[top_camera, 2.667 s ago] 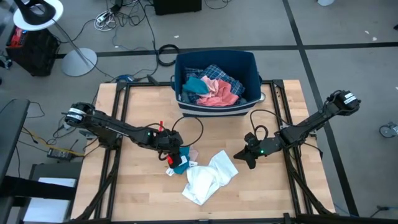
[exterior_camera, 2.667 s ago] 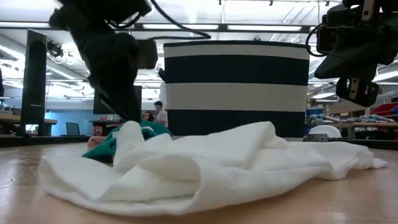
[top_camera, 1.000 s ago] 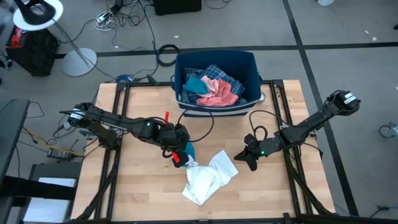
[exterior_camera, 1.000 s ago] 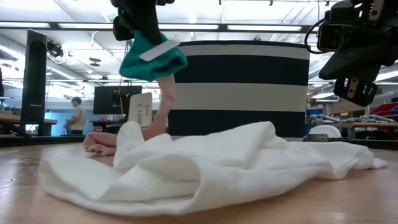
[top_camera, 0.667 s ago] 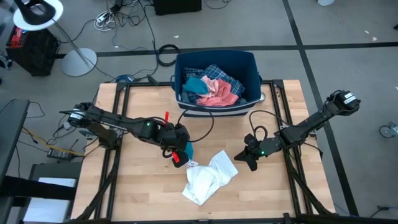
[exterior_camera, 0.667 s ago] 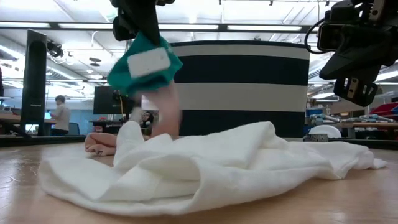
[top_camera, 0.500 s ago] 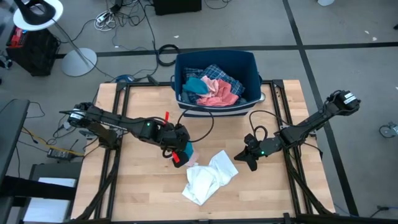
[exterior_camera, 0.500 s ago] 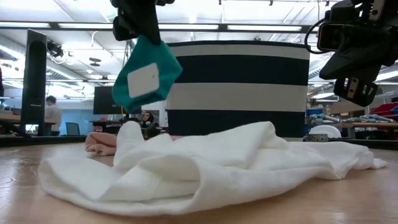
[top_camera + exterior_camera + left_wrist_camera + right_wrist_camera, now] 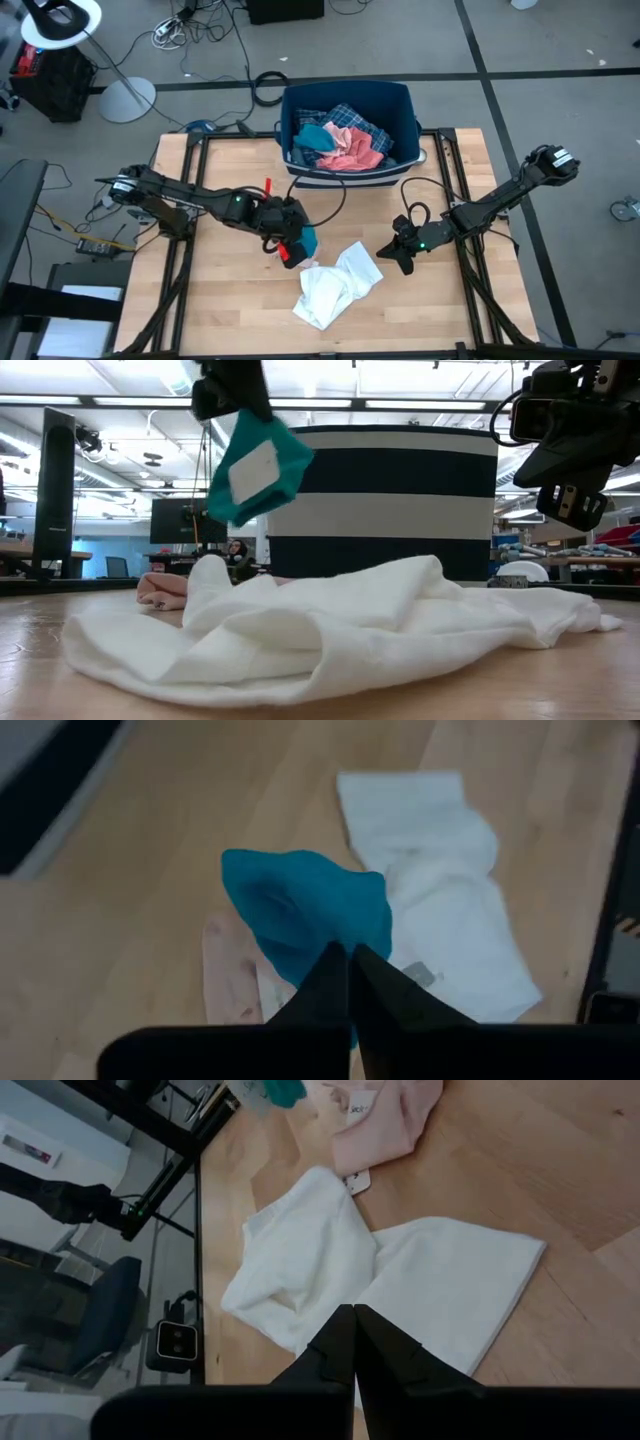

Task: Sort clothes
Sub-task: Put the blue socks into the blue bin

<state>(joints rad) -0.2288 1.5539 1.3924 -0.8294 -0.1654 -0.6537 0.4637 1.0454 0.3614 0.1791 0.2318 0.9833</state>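
Observation:
A small teal garment point(image 9: 304, 241) with a white label point(image 9: 252, 472) hangs in the air from my left gripper point(image 9: 291, 246), which is shut on it left of the table's middle. Below it a pale pink garment point(image 9: 226, 972) lies flat on the table, beside the crumpled white garment point(image 9: 336, 283). My right gripper point(image 9: 386, 253) hovers shut above the table, just right of the white garment point(image 9: 372, 1280), touching nothing. My left gripper pinches a bunched top part of the teal garment point(image 9: 334, 952) between its two fingers, coming from above and slanting down. One layer or several, I cannot tell. The garment point(image 9: 258, 470) hangs slack below the fingers, clear of the table and the other clothes.
A dark blue bin with a white stripe point(image 9: 346, 172) stands at the table's far edge, holding plaid, teal and salmon pink clothes. Bare wood lies at the near left and near right. Black frame rails run along the table's sides.
The pale pink garment, which hung from the teal one with its lower part on the table, has dropped off and now lies wholly on the table. The teal garment stays in my left gripper and has swung a little toward the table's right.

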